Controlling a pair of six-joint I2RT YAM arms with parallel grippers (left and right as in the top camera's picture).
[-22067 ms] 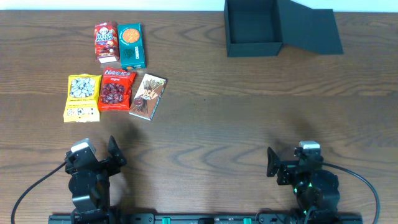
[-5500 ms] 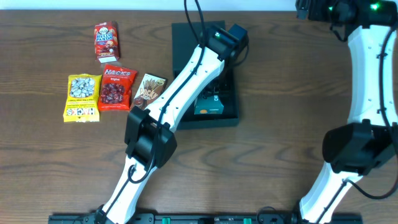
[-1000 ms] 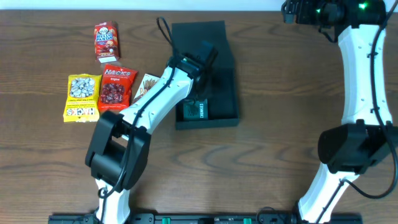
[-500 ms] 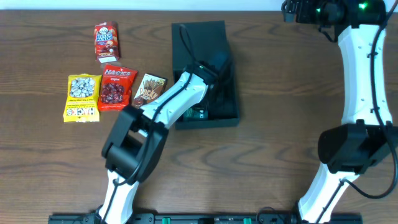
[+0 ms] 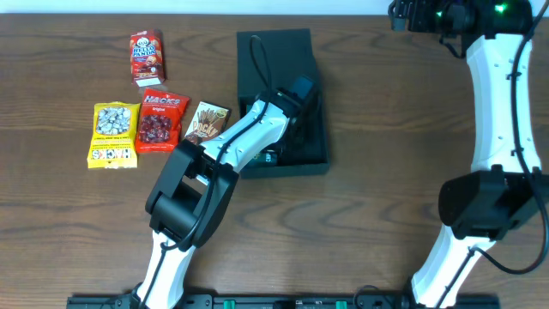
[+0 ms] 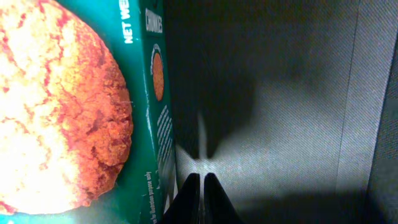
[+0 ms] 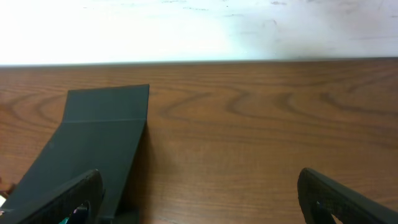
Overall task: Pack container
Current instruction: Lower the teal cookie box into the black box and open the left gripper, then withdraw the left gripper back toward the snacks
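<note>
The dark container [image 5: 319,129] lies open at mid-table, its flap lid [image 5: 274,47] standing at the far side. Inside it lies a green cookie box [image 5: 269,157], mostly covered by my left arm in the overhead view. The left wrist view shows that cookie box [image 6: 74,112] flat on the container floor [image 6: 298,93]. My left gripper [image 5: 292,129] [image 6: 202,193] is shut and empty, its tips low over the floor just right of the box. My right gripper [image 5: 419,13] [image 7: 202,202] hangs open at the far right, high above the table, holding nothing.
Left of the container lie a brown stick-snack packet [image 5: 206,124], a red packet [image 5: 160,123], a yellow packet [image 5: 113,135] and a red snack box [image 5: 147,57]. The right wrist view shows the lid [image 7: 93,143] and bare wood up to the far table edge.
My left arm has swung right, deeper over the container, and now covers most of the cookie box. The right arm has moved up and forward.
</note>
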